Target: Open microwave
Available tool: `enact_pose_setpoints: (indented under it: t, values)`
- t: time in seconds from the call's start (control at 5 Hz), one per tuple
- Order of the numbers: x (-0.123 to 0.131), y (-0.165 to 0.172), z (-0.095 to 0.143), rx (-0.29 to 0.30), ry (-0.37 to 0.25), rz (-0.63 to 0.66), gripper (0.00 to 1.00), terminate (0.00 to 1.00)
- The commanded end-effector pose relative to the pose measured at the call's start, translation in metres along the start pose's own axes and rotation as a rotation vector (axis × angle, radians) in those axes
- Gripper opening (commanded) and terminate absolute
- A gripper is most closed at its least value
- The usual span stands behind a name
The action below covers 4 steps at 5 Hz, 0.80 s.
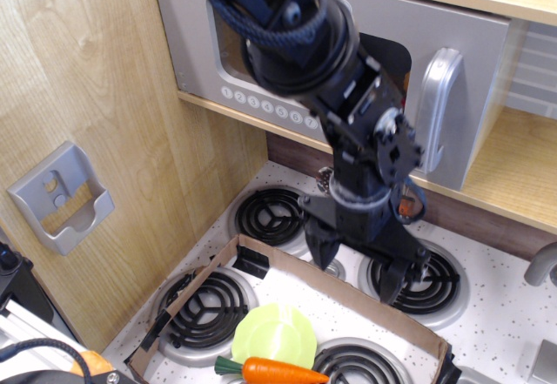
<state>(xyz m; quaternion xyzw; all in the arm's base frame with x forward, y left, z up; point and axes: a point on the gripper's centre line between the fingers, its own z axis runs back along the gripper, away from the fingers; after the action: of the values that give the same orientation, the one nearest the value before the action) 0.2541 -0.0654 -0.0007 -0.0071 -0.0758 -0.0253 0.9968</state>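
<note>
Hanging at center right of the frame, the gripper point(359, 264) points down over the stove with its two fingers point(320, 246) spread apart and nothing between them. One microwave point(209, 49) fills the top of the frame, above and behind the claw; its door is shut and its silver handle point(438, 105) stands upper right of the claw (not touched). Four coil burners point(271, 213) mark the speckled white stovetop point(496, 323). One cardboard tray point(287, 275) holds one green plate point(274, 336) and one carrot point(283, 372). One grey bracket point(63, 197) hangs on the wood wall point(96, 97) at left.
</note>
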Motion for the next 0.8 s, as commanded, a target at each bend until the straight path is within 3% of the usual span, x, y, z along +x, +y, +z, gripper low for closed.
enact_pose_setpoints:
  t: [0.0, 0.6]
  values:
    - [0.028, -0.007, 0.053, 0.069, -0.134, 0.041, 1.0, 0.0]
    - [0.056, -0.012, 0.093, 0.099, -0.167, 0.001, 1.0, 0.0]
